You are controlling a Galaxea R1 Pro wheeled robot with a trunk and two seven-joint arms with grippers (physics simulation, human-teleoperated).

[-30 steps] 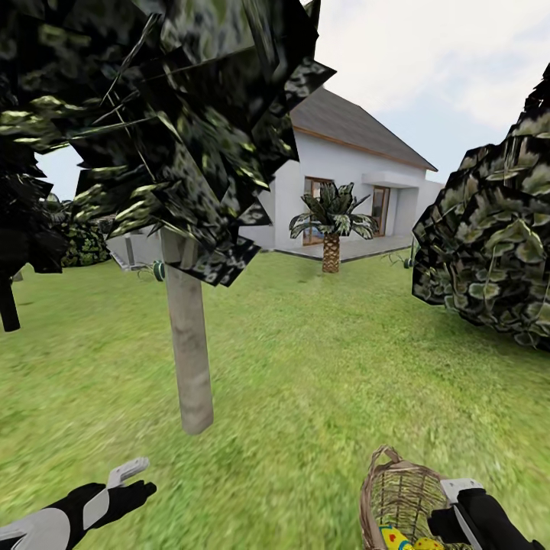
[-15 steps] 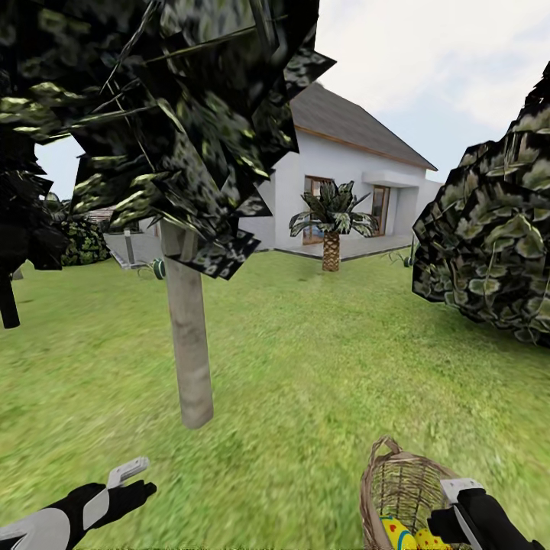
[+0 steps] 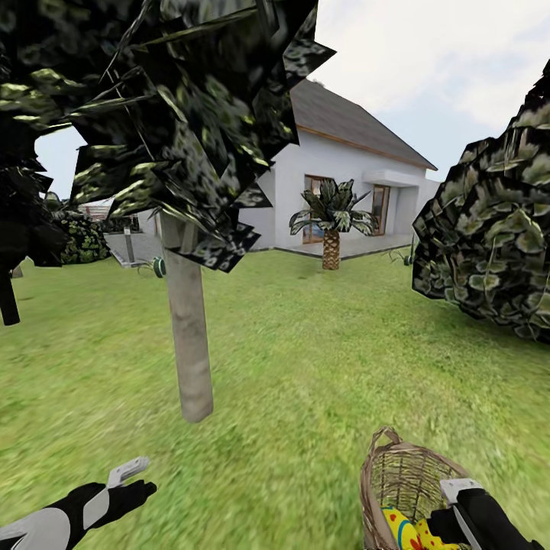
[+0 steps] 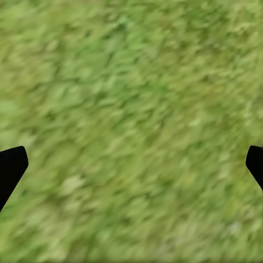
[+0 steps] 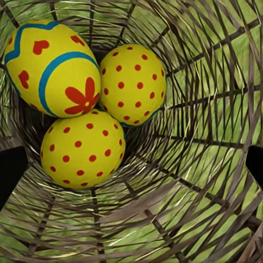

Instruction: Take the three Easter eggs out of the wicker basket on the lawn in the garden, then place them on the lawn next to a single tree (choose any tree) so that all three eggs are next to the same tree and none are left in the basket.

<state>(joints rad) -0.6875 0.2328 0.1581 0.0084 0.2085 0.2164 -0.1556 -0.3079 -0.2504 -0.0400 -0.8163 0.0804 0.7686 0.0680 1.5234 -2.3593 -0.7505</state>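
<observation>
The wicker basket (image 3: pixel 409 496) sits on the lawn (image 3: pixel 321 359) at near right, well right of the tree (image 3: pixel 187 328), whose pale trunk rises from the grass at near left-centre; the placing looks deliberate, since eggs lifted here need only a short carry to that trunk. All three Easter eggs (image 5: pixel 82 101) lie in the basket's bottom, seen down its woven wall in the right wrist view: the flower-and-band egg (image 5: pixel 52 68), a dotted egg (image 5: pixel 134 82) touching it, and a second dotted egg (image 5: pixel 82 148) pressed against both. The right pincer (image 3: pixel 458 519) hangs over the basket's mouth at its right rim, aimed straight down the tub; its dark fingertips (image 5: pixel 11 172) stand wide apart at either side of that view, so it is released, with nothing between them. The eggs lie directly ahead of it along the fingers' line, deeper in the basket and not yet touched (a descent seems the next need, judging by the gap). The left pincer (image 3: pixel 130 481) hovers over bare grass at near left, below the tree; its tips (image 4: pixel 11 170) also stand spread, released, holding nothing. Far off stand a white house (image 3: pixel 344 191), a short palm (image 3: pixel 331 225) and a large bush (image 3: pixel 489 237) at right.
</observation>
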